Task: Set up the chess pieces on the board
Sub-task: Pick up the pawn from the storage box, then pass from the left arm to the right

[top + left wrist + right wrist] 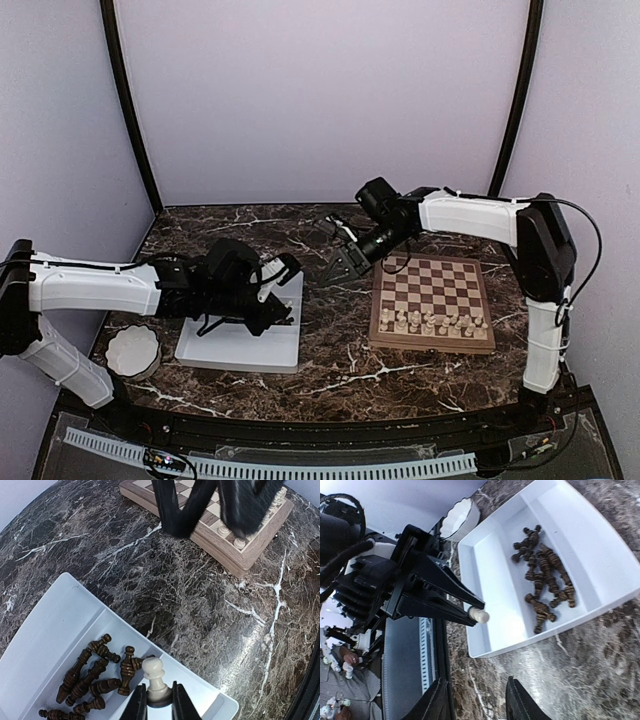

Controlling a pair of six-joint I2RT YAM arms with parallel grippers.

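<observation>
My left gripper (155, 700) is shut on the base of a pale cream pawn (154, 677) and holds it above the white tray (35, 635); the pawn also shows in the right wrist view (481, 615). Several dark brown chess pieces (92, 677) lie in the tray, seen too in the right wrist view (545, 582). The board (432, 301) lies at the right with pale pieces (430, 322) along its near rows. My right gripper (340, 262) is open and empty, over the marble between tray and board, its jaws wide apart in the right wrist view (475, 700).
A white scalloped bowl (133, 352) stands left of the tray (245, 340), near my left arm. The dark marble table (330, 380) runs to a black front rail. Purple walls close in the back and sides.
</observation>
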